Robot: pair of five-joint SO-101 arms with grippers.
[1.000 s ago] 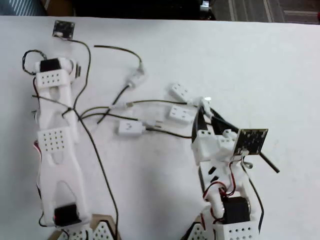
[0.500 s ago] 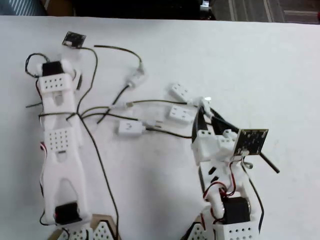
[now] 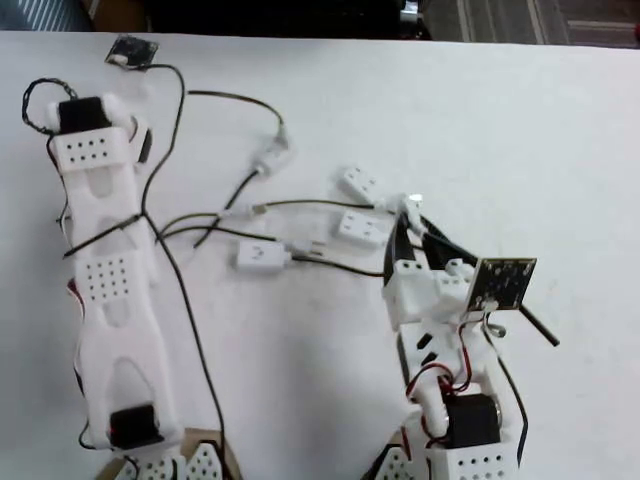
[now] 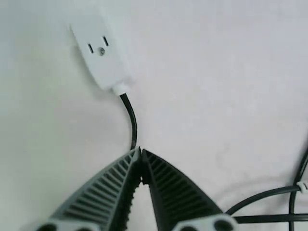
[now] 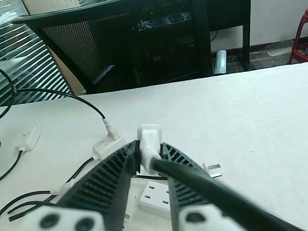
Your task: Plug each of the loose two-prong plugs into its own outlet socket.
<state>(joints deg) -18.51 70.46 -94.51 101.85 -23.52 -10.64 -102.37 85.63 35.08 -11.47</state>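
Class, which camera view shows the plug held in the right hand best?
The right wrist view: the plug sits close up, clamped in the right hand, its cord running back. The high view gives it as a small white tip. The left wrist view looks at a socket.

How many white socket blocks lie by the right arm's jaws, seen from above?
2: far socket block, farther out on the table; near socket block, beside the jaws. Others may hide under the arms.
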